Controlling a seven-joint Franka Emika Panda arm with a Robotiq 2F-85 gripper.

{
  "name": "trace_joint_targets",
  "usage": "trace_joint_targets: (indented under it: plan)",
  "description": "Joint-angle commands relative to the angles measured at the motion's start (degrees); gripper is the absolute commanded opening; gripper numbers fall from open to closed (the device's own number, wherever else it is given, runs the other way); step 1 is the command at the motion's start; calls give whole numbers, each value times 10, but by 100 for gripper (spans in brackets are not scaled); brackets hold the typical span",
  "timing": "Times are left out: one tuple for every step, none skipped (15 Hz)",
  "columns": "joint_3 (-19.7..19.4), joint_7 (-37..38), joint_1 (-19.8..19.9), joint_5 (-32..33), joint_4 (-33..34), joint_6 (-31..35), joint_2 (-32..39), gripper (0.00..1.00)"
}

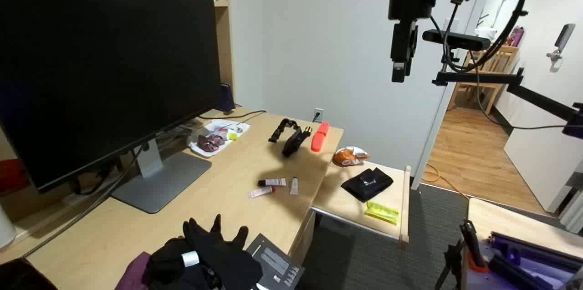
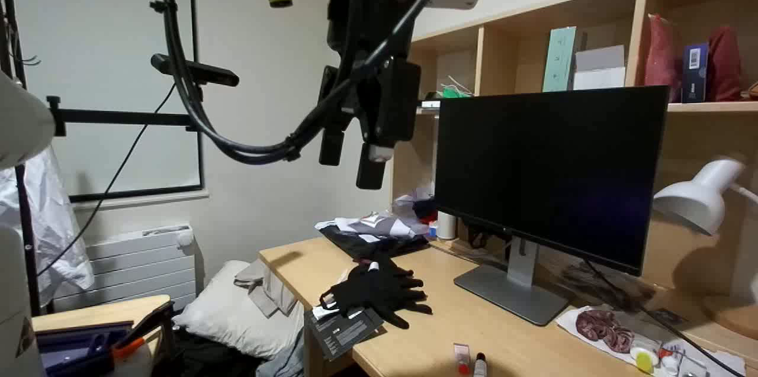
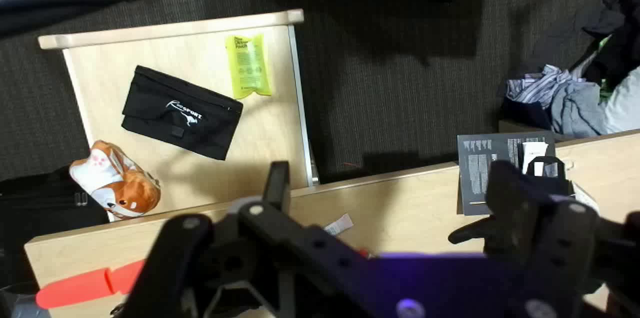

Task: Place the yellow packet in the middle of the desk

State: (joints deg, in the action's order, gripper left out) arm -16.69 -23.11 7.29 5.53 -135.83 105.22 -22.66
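The yellow packet (image 1: 382, 212) lies flat on a light-wood pulled-out drawer surface (image 1: 332, 196) beside and below the desk (image 1: 227, 208). It also shows in the wrist view (image 3: 248, 66), near the drawer's front corner, with print on it. It is out of view in the exterior view that shows the desk (image 2: 426, 347) from the lamp side. My gripper (image 2: 351, 165) hangs high in the air, apart from everything; it also shows in an exterior view (image 1: 398, 71). In the wrist view its fingers (image 3: 390, 173) stand wide apart with nothing between them, above the desk's edge.
A black pouch (image 1: 368, 184) and an orange-white plush item (image 1: 350, 155) lie beside the packet. The desk holds a monitor (image 1: 109, 85), black gloves (image 2: 379, 294), several small tubes (image 1: 272, 182), a red case (image 1: 320, 137) and a black belt bag (image 1: 296, 142). A lamp (image 2: 693, 202) stands behind.
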Motion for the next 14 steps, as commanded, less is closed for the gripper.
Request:
trace_joint_targets:
  plan:
    - [6,-2,6,-2,1,-1,1,100]
    - [6,-2,6,-2,1,-1,1,100]
    - [6,-2,6,-2,1,-1,1,100]
    - [5,1,5,-7,-8,32,2,100]
    - [5,0,5,-8,-10,41,3,100]
    - [3,-5,4,-10,-15,62,7,100]
    - [2,-7,4,-12,-18,79,9,100]
    - [1,-8,4,-11,-22,91,15,100]
    - [0,-10,5,-9,-26,100,23,100]
    - [-2,-13,8,-5,-30,106,34,100]
    - [-4,-15,10,-3,-33,111,44,100]
    - [-6,-13,12,0,-38,117,58,100]
    - [-8,-13,14,2,-40,123,72,100]
    - [-9,-12,15,2,-43,137,86,100]
